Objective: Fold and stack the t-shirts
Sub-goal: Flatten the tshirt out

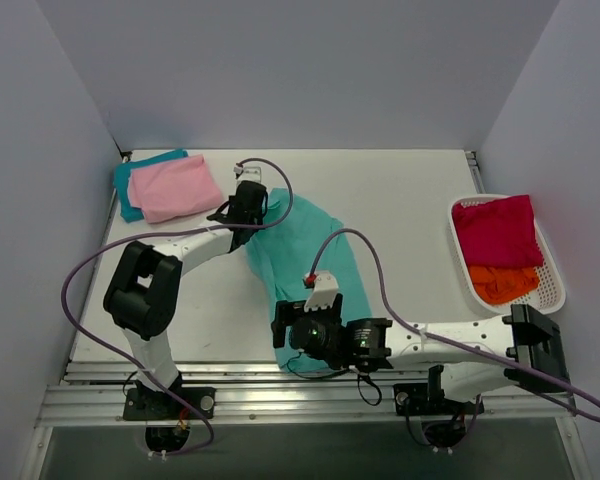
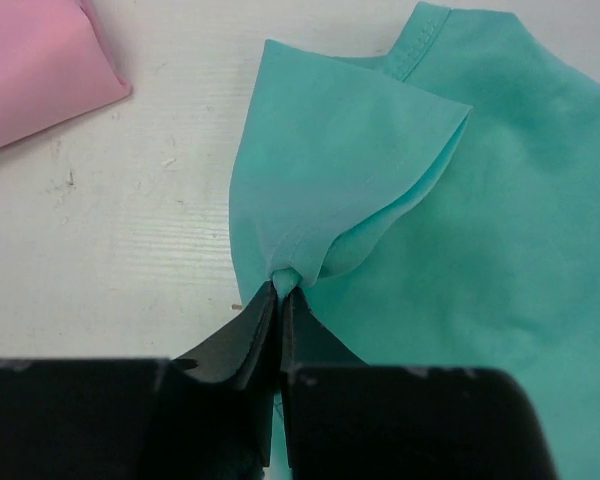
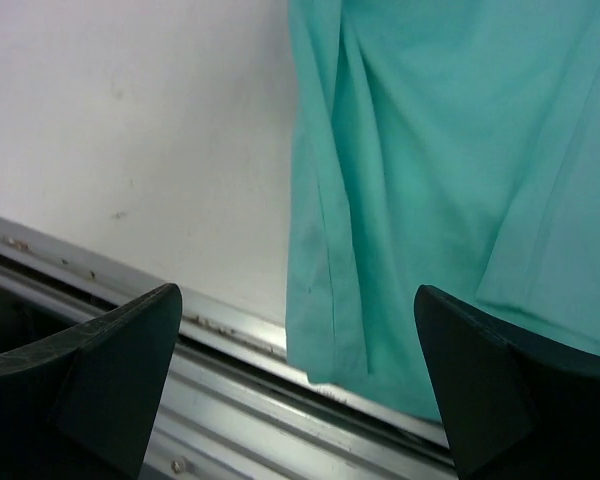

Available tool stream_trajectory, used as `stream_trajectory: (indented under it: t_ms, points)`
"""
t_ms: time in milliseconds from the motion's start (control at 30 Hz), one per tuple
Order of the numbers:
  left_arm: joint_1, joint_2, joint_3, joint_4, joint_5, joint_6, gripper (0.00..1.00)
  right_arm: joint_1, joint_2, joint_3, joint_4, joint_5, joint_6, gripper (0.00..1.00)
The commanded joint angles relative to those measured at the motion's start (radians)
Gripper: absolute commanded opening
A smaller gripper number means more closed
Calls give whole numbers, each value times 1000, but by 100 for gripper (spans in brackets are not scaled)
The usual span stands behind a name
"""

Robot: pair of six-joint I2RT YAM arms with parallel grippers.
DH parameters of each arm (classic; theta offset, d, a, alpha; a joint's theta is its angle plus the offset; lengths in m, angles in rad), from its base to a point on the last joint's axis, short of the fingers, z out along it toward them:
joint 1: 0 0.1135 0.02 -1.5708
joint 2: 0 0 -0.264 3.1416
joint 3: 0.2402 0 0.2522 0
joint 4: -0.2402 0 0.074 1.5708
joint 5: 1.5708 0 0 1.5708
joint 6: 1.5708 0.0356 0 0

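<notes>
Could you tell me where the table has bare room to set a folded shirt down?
The white table is bare between the mint green cloth t-shirt and the white plastic basket, and along the far edge. Crowded: the far-left corner, with the folded pale pink t-shirt, and the middle.

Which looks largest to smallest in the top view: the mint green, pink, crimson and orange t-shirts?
1. mint green t-shirt
2. crimson t-shirt and pink t-shirt: alike, not ranked
3. orange t-shirt, partly covered

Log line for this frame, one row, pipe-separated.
left end effector: shut on mint tee | right end effector: open above its near hem | pink tee folded on teal tee | crimson tee, orange tee in basket
</notes>
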Motion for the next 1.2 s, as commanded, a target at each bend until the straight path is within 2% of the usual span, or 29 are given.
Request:
stream_trajectory:
  t_ms: [0,267,433,667,900,933,1033,1167]
  points:
    - [4,6,-10,60,49,-31,2,92,46,-56,-87,89,201,97]
    - [4,37,-35,110,75,-51,2,198,225,-48,-67,119,321,95]
    - [4,26,-64,126,81,-57,2,200,267,-54,-32,124,329,93]
    - [4,25,-63,116,77,-57,2,188,300,-18,-33,141,292,84]
    - [4,34,-64,119,73,-57,2,166,317,-1,-16,133,244,52]
    - [4,36,-63,119,75,-57,2,162,323,-5,-6,121,240,40]
    - [4,42,-60,121,75,-57,2,148,334,-15,24,94,220,22]
    - [5,49,-60,124,73,-56,2,136,339,-22,36,81,212,13]
